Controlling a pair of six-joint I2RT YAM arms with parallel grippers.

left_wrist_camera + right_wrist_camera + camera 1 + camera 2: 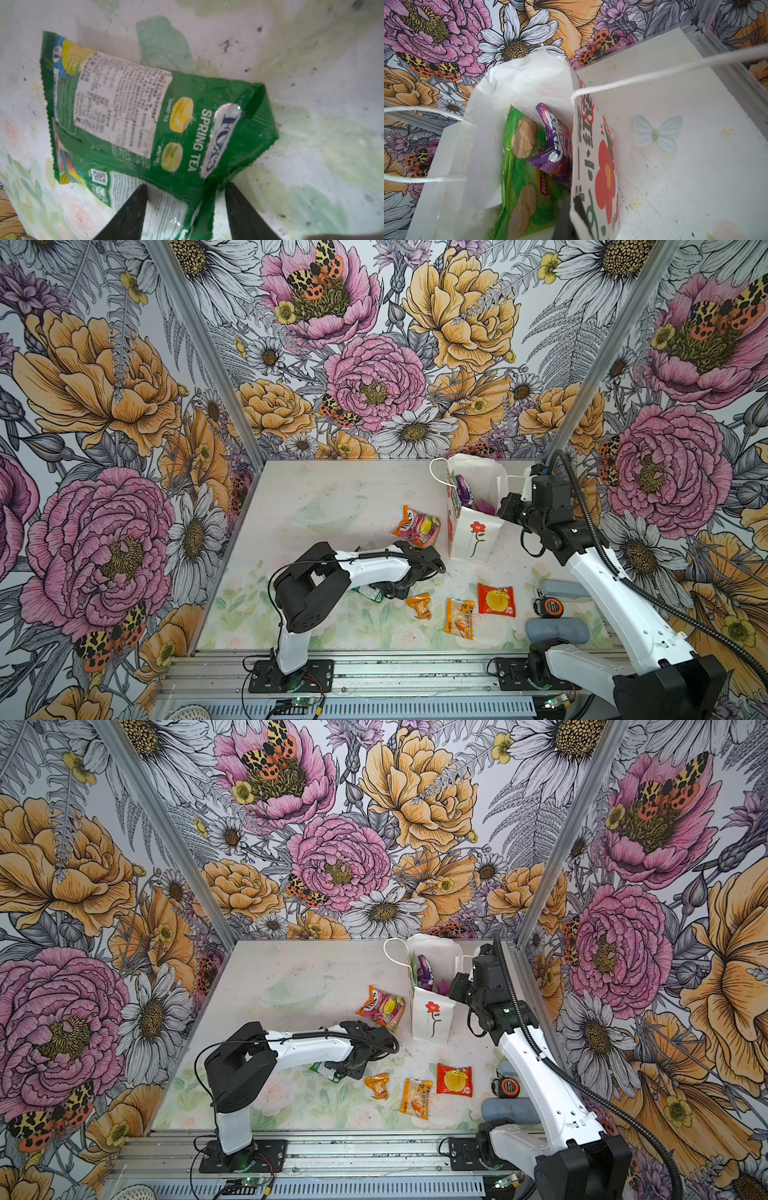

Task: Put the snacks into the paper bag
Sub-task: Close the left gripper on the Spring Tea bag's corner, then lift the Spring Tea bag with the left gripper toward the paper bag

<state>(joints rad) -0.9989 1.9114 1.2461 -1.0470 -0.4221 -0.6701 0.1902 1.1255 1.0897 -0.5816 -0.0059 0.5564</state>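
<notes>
**Green packet [145,124] between parted fingers [128,214]**

Green foil: we see the green packet flat on the table [332,489], lower centre of both top views. Its label side is up and its long axis lies crosswise to the left gripper [184,187], whose fingers straddle its edge, apart, unclamped. The right gripper [572,209] pinches the upright paper bag [473,539] at the table's upper right. Five snacks [496,599] lie outside; two show inside.

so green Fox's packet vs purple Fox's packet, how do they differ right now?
Place: the green packet lies on the table; the purple packet is in the paper bag.
Pose: the green one is flat, back label up; the purple one stands bent beside a crisp bag.
Handling: the left pincer is open over the green one's edge; no pincer holds the purple one.
Both are glossy Fox's packets.
</notes>
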